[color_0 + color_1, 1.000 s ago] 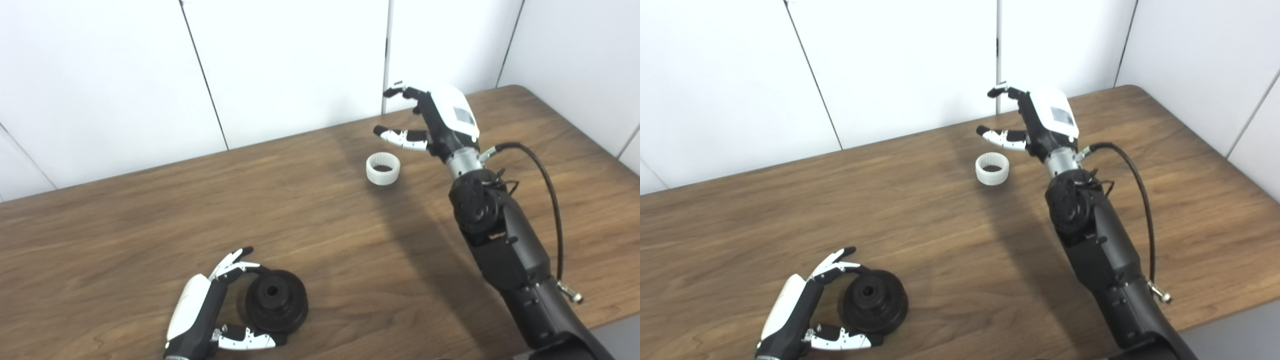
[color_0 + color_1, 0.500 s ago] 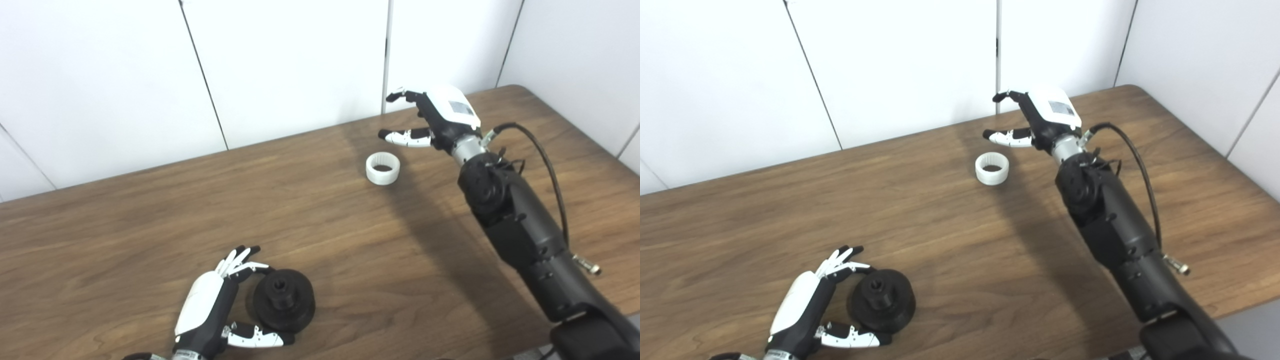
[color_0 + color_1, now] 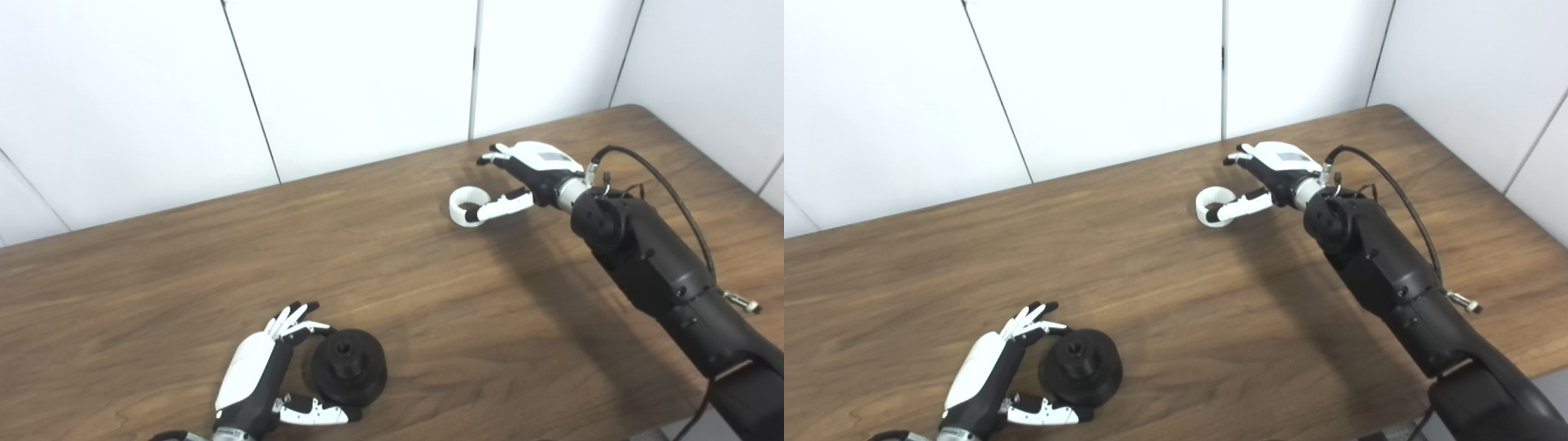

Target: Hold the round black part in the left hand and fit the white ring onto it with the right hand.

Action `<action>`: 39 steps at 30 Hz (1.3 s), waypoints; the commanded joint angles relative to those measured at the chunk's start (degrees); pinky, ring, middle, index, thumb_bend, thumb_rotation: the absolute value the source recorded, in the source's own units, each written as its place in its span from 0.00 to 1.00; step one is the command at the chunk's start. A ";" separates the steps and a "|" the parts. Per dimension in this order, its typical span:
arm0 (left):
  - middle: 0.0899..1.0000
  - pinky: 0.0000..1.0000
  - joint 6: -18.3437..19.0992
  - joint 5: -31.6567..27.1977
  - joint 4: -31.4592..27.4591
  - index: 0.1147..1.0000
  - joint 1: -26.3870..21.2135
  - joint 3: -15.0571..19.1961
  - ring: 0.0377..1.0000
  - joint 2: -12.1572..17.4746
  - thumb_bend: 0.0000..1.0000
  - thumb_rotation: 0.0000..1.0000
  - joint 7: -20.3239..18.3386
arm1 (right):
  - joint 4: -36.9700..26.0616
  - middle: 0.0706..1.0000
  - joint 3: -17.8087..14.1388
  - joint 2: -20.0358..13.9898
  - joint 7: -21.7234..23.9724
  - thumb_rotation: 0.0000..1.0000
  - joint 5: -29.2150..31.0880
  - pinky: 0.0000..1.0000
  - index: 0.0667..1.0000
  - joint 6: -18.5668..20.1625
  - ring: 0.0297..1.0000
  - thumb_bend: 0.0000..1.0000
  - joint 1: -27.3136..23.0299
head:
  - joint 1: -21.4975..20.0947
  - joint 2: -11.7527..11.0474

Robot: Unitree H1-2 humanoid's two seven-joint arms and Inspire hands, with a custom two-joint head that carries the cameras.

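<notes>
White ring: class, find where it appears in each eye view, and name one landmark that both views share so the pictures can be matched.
Left eye view: the white ring lies on the table right of centre, in the upper half, at the right hand's thumb.
Right eye view: it lies just right of centre.
Shared landmark: the round black part by the left hand.

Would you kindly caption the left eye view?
Left hand cradles black part; right hand reaches white ring.
</notes>
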 commanded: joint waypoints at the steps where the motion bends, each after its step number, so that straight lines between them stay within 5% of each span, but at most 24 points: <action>1: 0.94 0.99 0.93 1.79 0.10 0.57 -0.23 -0.61 0.99 0.45 0.98 0.21 -1.17 | -0.90 1.00 -0.47 -1.21 -0.27 0.77 0.58 0.91 0.89 -0.35 1.00 1.00 -2.91 | 0.04 0.03; 15: 0.94 0.99 0.97 1.82 -0.40 0.58 0.17 -0.53 1.00 0.78 0.97 0.21 -1.31 | -0.02 1.00 0.73 0.37 -1.07 0.60 0.70 0.98 0.84 0.23 1.00 1.00 -0.78 | 0.70 0.69; 39: 0.94 1.00 1.70 2.68 -1.84 0.58 0.36 -0.22 1.00 0.57 0.97 0.24 -1.73 | 10.43 0.87 -1.52 10.34 -28.36 0.34 0.20 0.91 0.64 -4.97 0.91 0.78 2.35 | 1.58 1.55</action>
